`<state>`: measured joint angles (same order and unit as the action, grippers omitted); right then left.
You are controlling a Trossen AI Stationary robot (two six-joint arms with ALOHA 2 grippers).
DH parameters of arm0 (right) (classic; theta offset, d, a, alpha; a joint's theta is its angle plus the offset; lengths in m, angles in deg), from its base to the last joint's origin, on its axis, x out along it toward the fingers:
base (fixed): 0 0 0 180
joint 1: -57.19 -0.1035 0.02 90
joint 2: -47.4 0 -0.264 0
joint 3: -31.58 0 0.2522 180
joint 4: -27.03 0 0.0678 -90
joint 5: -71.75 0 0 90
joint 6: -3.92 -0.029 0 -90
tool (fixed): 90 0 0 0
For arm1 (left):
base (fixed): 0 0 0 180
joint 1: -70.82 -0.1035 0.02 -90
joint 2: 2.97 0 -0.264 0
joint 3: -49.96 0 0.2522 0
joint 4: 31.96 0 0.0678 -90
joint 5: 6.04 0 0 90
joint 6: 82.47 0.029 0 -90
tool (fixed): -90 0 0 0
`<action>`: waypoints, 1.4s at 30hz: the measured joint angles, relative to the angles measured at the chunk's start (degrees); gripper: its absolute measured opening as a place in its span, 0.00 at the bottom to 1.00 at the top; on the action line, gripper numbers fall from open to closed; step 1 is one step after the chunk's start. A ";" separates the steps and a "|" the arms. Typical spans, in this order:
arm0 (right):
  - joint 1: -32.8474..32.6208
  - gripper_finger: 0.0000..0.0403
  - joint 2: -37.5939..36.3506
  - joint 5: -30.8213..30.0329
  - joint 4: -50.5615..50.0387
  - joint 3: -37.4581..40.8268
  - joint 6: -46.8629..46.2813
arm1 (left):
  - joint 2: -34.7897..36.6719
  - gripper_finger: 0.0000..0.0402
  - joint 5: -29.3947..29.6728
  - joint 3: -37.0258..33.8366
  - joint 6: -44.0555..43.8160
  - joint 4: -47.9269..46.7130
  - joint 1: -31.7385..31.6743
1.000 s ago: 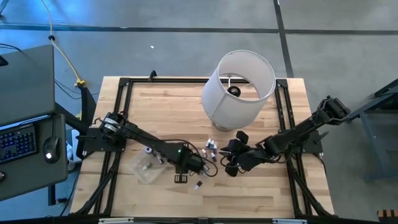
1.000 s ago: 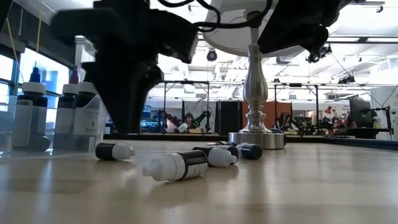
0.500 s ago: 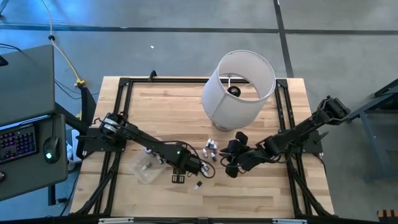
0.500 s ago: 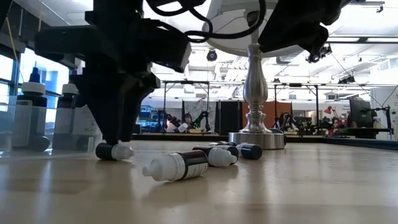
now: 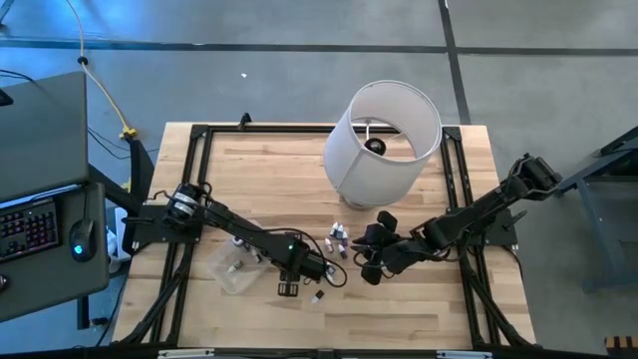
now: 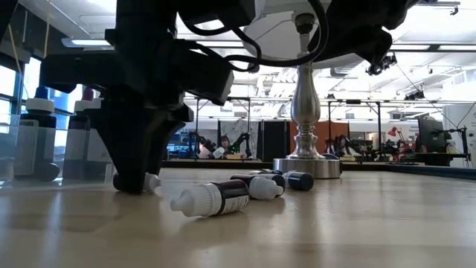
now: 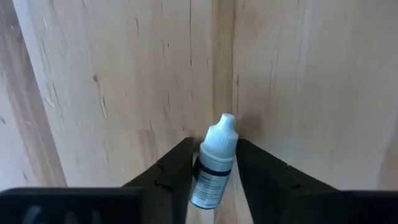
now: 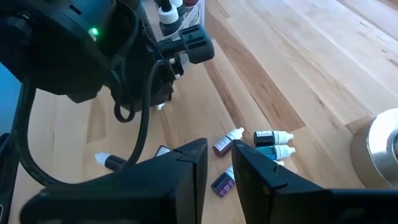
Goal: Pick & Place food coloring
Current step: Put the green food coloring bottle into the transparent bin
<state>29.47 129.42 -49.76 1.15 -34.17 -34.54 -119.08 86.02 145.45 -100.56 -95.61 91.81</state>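
A white lampshade [image 5: 382,140] stands at the far side of the wooden table [image 5: 289,170], with the lamp's silver stem and round base [image 6: 306,165] plain in the low view. A clear tub [image 5: 228,269] sits near the table's front left. Off the table's left edge are a keyboard [image 5: 27,227] and a mouse [image 5: 83,240].

Two arms [image 5: 239,231], one lamp [image 5: 384,140], one clear tub [image 5: 229,267], at least six loose food coloring bottles [image 8: 270,135]
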 joint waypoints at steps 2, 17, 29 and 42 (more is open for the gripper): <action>0.00 0.17 0.00 -0.07 0.00 0.00 0.09 | -0.11 0.25 -0.19 0.38 -0.21 -0.38 0.02; 0.00 0.17 0.00 -0.20 -0.02 0.00 0.00 | -0.42 0.16 -0.46 18.52 -3.07 -28.66 1.80; -0.01 0.17 0.00 0.16 0.40 0.00 -1.68 | 17.97 0.16 15.10 17.38 -19.44 -39.81 18.98; 0.37 0.17 0.31 -1.97 1.79 -0.02 4.25 | 35.57 0.16 19.35 -19.35 -48.60 -20.66 30.30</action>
<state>29.84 129.73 -51.73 2.94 -34.19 -30.29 -83.51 105.37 126.11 -149.16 -116.27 122.11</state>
